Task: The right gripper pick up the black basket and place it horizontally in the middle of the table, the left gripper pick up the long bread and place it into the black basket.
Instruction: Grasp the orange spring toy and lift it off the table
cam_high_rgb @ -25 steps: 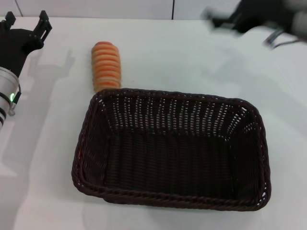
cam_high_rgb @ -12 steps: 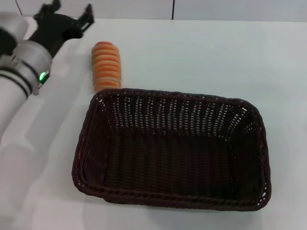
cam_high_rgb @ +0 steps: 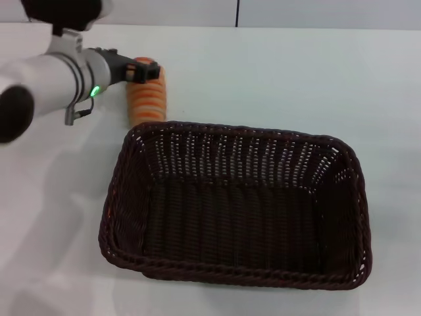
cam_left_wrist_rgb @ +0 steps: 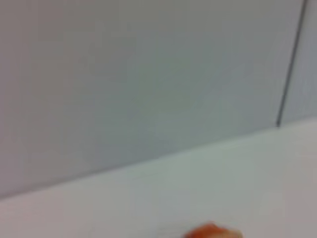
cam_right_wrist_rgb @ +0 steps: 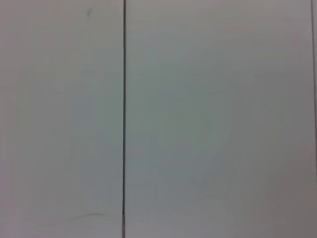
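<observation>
1. Basket placement appears done: the black basket lies lengthwise across the middle of the table, empty.
2. Bread pickup is the step in hand. The long bread lies just beyond the basket's far-left corner, touching or nearly touching the rim.
3. Left gripper sits at the bread's far end; finger spread cannot be told.
4. Next move likely needs a firm closure, then a lift over the rim.
5. Right gripper is out of sight.

A bare lab-like test setup: plain white table against seamed white wall panels.
</observation>
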